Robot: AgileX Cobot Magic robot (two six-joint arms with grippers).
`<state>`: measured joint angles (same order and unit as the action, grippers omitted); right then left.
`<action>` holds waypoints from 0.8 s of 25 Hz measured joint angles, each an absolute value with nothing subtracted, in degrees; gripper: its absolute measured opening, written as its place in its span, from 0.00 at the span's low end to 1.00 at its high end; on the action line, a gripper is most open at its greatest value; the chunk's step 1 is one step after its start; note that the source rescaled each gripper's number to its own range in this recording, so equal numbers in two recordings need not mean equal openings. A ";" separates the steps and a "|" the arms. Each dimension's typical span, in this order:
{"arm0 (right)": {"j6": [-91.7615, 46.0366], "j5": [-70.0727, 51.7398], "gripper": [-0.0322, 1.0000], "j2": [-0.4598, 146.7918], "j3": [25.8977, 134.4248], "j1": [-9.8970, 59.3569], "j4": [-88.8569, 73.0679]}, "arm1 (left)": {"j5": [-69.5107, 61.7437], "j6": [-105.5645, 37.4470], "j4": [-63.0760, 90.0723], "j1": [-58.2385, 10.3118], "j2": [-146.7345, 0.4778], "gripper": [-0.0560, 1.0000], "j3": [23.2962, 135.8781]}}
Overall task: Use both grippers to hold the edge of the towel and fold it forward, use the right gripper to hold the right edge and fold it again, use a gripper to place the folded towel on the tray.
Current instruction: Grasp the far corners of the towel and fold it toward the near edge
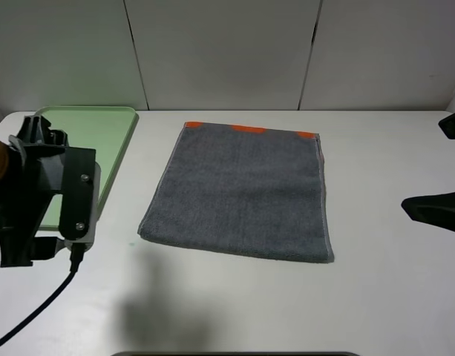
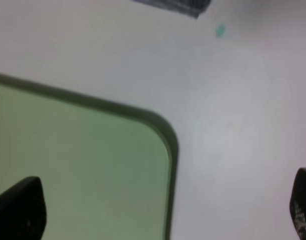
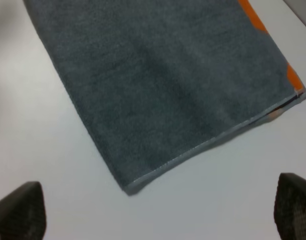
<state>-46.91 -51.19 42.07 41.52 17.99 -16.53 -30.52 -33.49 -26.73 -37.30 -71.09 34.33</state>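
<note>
The dark grey towel [image 1: 242, 189] lies flat in the middle of the table, with orange patches [image 1: 249, 129] along its far edge and a pale hem [image 1: 325, 200] down its right side. The light-green tray [image 1: 101, 130] lies at the far left. My left arm [image 1: 41, 185] hangs over the tray's near right corner. In the left wrist view the left gripper [image 2: 160, 215] is open and empty above the tray's corner [image 2: 162, 130]. My right gripper [image 1: 444, 167] is at the right edge, open and empty, apart from the towel. It also shows open in the right wrist view [image 3: 156, 212], short of the hem [image 3: 207, 142].
A black cable [image 1: 34, 311] trails from the left arm over the near left table. White wall panels [image 1: 227, 52] stand behind the table. A small green spot [image 2: 220, 31] marks the table near a towel corner [image 2: 177, 5].
</note>
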 joint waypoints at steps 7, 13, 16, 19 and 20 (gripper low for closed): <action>-46.91 -51.25 1.00 42.07 41.52 17.99 -16.59 | -22.01 -33.86 -31.29 -37.30 -79.38 0.99 34.38; -46.91 -51.25 1.00 42.07 41.52 17.99 -16.59 | -17.28 -33.91 -33.34 -37.30 -85.11 0.99 34.38; -46.91 -51.25 1.00 42.07 41.52 17.99 -16.59 | -14.09 -33.91 -33.61 -37.30 -87.75 0.99 34.38; -46.91 -51.25 1.00 42.07 41.52 17.99 -16.59 | -10.65 -33.91 -33.61 -37.30 -90.33 0.98 34.38; -46.91 -51.25 1.00 42.07 41.52 17.99 -16.59 | -9.88 -33.91 -33.61 -37.30 -91.06 0.98 34.39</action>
<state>-46.91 -51.25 42.07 41.52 17.99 -16.59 -9.88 -33.91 -33.61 -37.30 -91.06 34.39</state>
